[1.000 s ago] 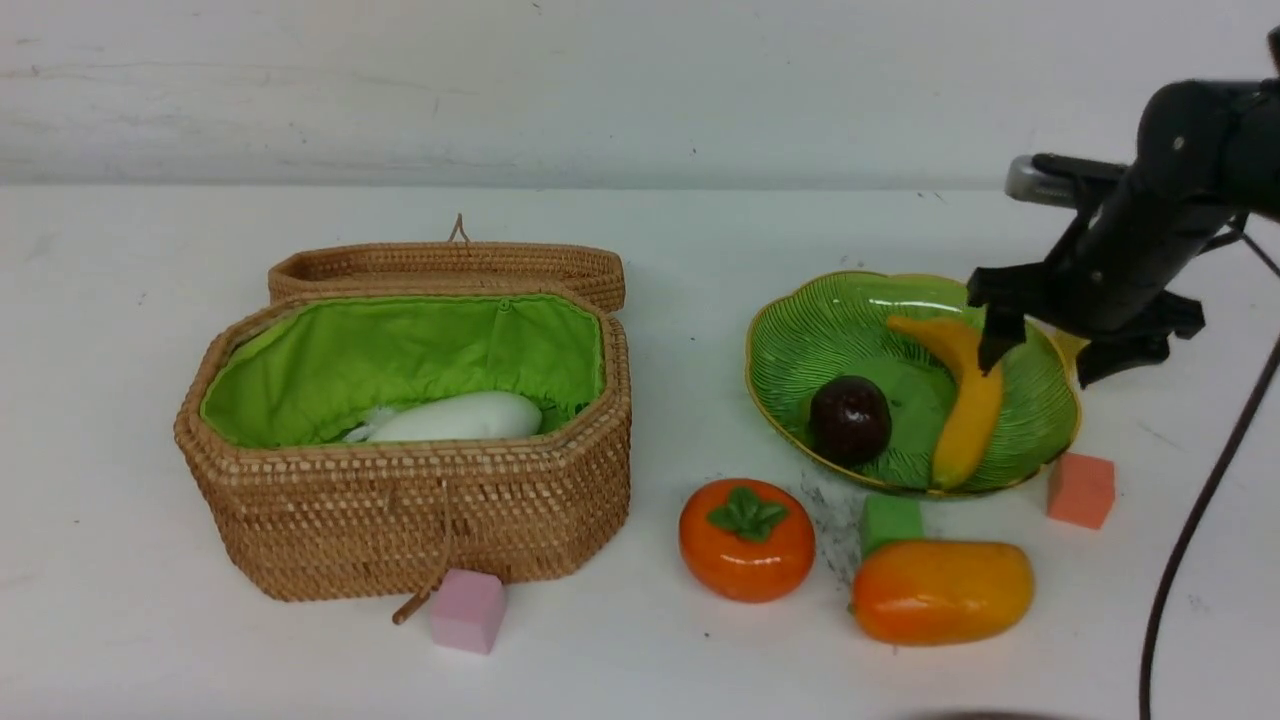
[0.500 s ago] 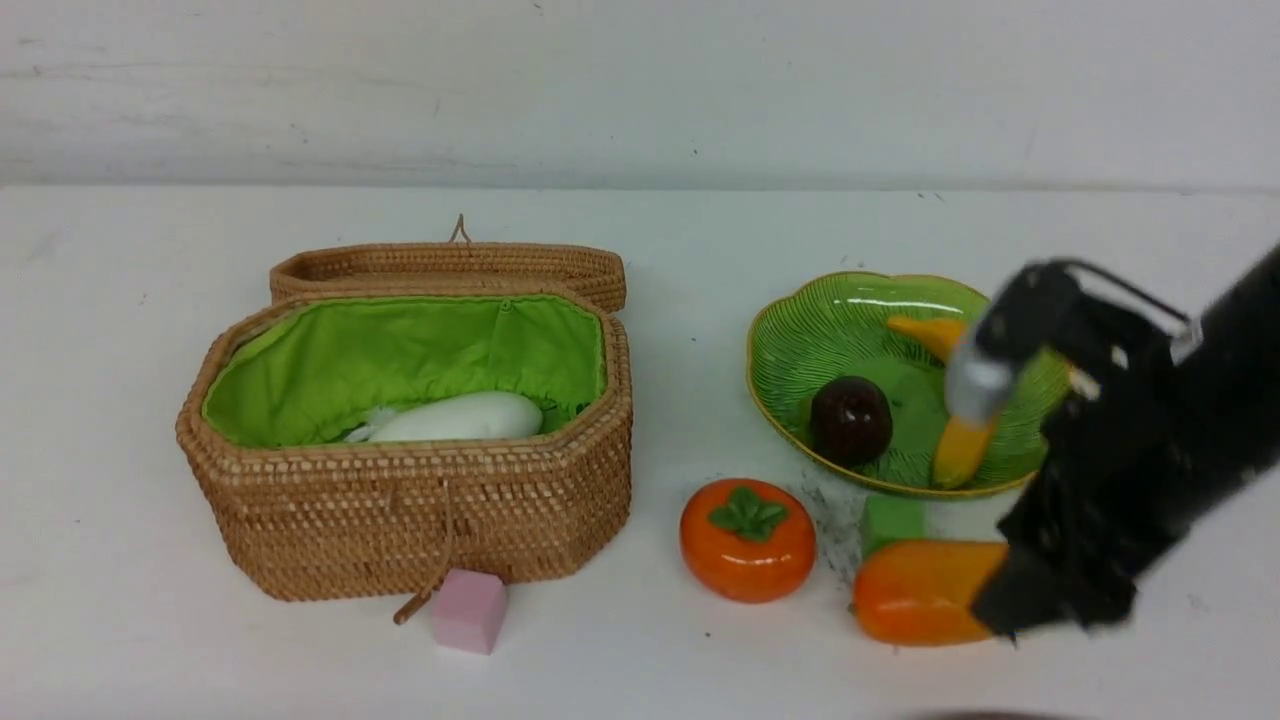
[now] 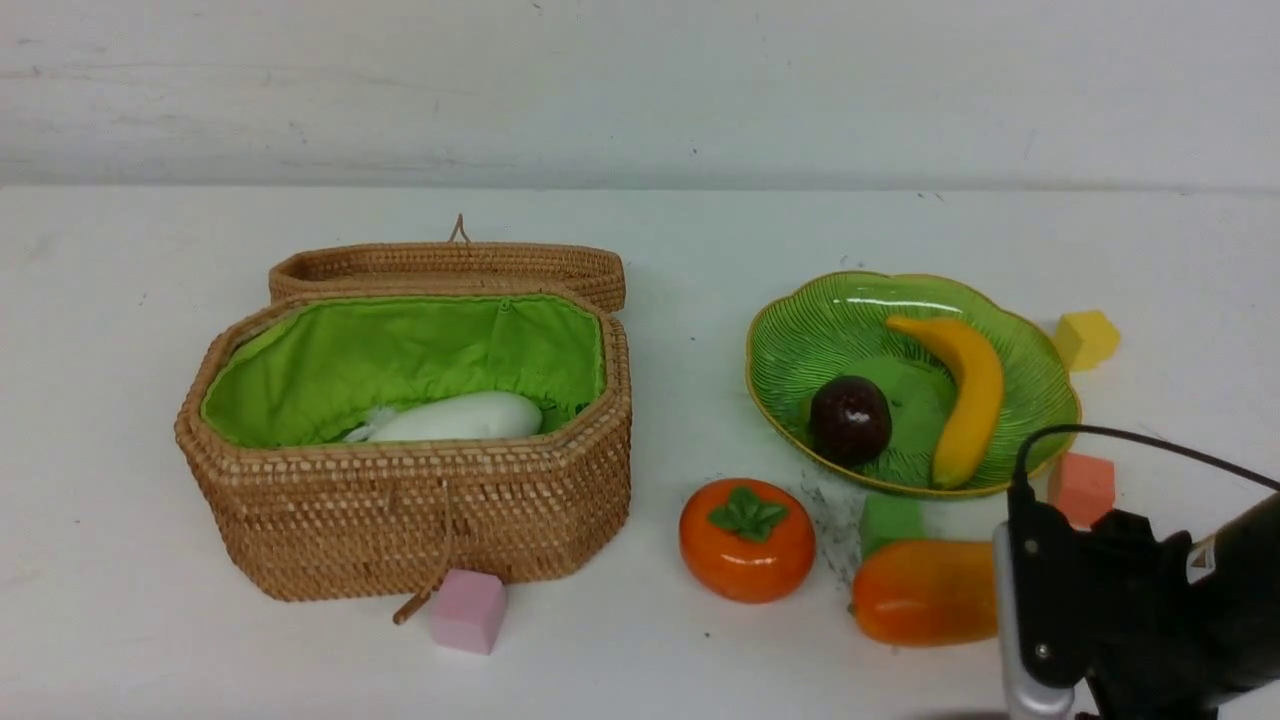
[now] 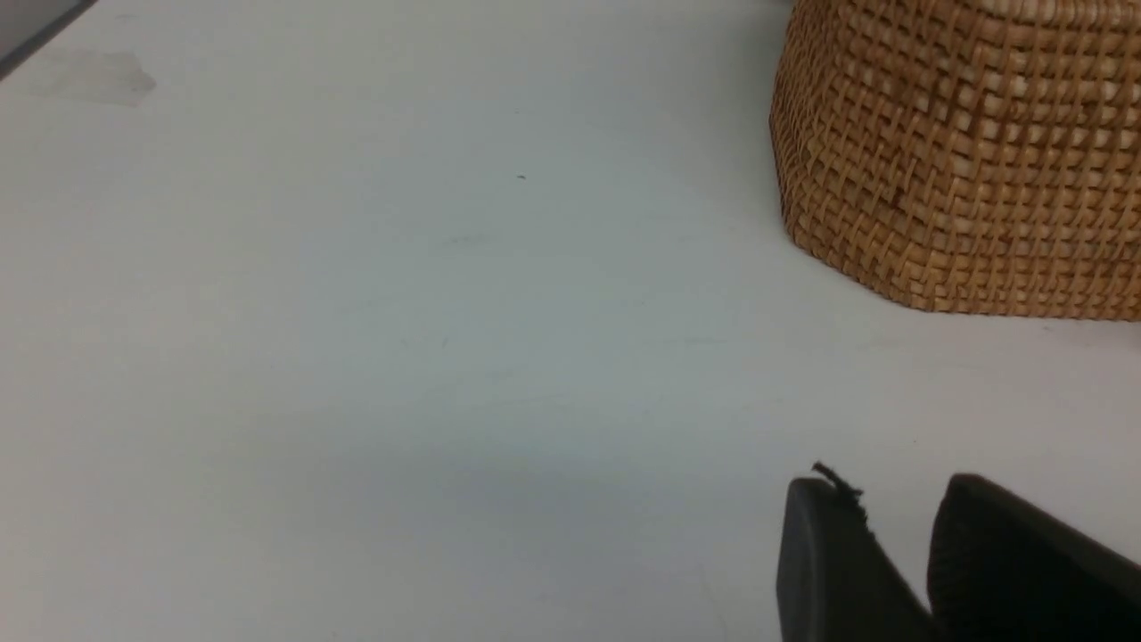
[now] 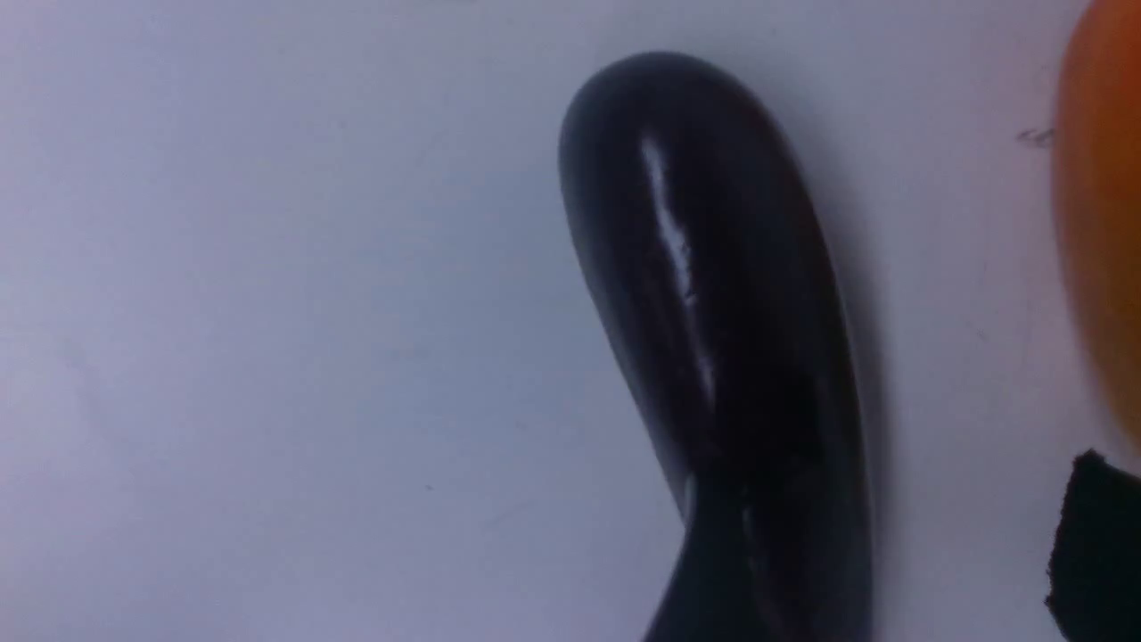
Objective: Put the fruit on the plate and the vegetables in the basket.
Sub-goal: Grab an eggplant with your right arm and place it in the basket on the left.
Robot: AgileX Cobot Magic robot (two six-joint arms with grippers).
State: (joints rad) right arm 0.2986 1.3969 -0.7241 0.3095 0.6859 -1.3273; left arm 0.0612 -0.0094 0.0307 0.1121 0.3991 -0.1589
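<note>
Your right arm [image 3: 1130, 620] hangs low beside the mango [image 3: 925, 592], its camera over the eggplant [image 5: 713, 339] lying on the table [image 3: 660, 650]. Only one finger [image 5: 1092, 544] of your right gripper shows, so its grip cannot be told. Banana [image 3: 965, 400] and mangosteen [image 3: 850, 420] sit on the plate [image 3: 800, 330]. Your left gripper [image 4: 891, 508] is clenched and empty.

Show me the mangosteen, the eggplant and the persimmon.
mangosteen [image 3: 850, 420], front view, middle of its round body
eggplant [image 5: 713, 303], right wrist view, glossy middle of its body
persimmon [image 3: 747, 550], front view, orange skin below its leaf cap
</note>
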